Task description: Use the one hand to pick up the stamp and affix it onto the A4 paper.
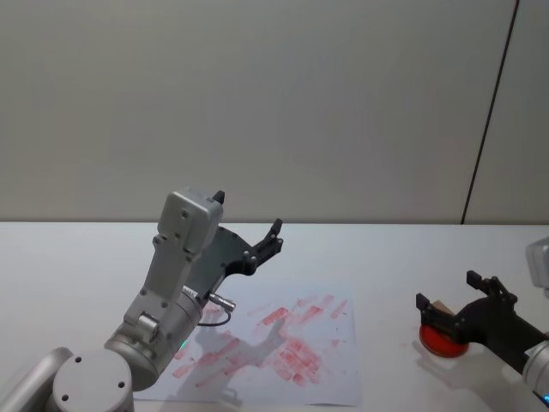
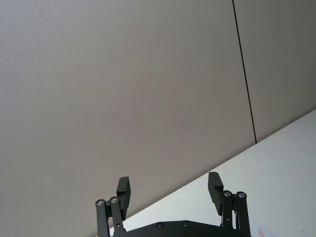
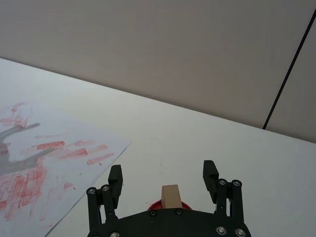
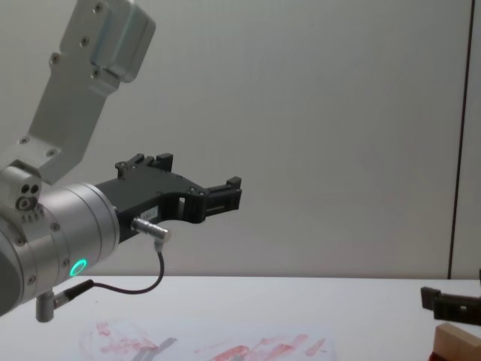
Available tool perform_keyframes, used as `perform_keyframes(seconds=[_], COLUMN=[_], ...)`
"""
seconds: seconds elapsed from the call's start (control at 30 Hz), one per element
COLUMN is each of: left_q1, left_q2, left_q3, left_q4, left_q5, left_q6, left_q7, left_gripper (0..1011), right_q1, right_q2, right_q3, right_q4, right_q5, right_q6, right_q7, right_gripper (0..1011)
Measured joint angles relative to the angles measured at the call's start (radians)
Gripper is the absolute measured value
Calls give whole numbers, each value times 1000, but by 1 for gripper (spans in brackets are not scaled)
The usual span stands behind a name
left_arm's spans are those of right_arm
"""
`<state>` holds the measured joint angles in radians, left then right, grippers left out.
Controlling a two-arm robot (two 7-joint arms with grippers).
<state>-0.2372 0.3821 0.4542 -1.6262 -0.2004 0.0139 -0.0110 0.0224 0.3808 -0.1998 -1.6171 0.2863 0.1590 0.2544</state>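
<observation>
Head view has the right gripper (image 1: 448, 298) low over the desk (image 1: 386, 257) at the right edge, reaching forward with its jaws spread wide on either side of the stamp (image 1: 443, 311). The stamp stands upright on the desk, a light tan wooden block on a round red underside, to the right of the A4 paper (image 1: 336, 365) and apart from it, not touching the sheet. From the right wrist view the right gripper (image 3: 163, 174) shows both fingers (image 3: 115, 177) parted with clear gaps to the stamp (image 3: 171, 195), which sits back between them near the palm; neither finger touches the wood. The A4 paper (image 3: 94, 165) lies flat off to one side, covered in red and pink ink smears. Chest view catches the stamp (image 4: 458, 342) at the lower right corner with one black finger of the right gripper just above it. The left gripper (image 1: 249, 216) is raised well above the paper on the left side, pointing forward toward the wall, and its wrist view shows the left gripper (image 2: 169, 186) with jaws held wide and nothing between them.
</observation>
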Motion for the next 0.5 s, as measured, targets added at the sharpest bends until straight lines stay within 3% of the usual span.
perform_keyframes(seconds=[0.5], left_q1=[0], left_q2=[0], left_q3=[0], left_q4=[0], left_q5=[0], left_q6=[0], left_q7=[0], left_gripper=[1003], right_q1=[15], right_q2=[-9], right_q3=[-5], right_q4=[46], right_q5=[-12], right_q6=[19], right_q7=[11], right_gripper=[1001])
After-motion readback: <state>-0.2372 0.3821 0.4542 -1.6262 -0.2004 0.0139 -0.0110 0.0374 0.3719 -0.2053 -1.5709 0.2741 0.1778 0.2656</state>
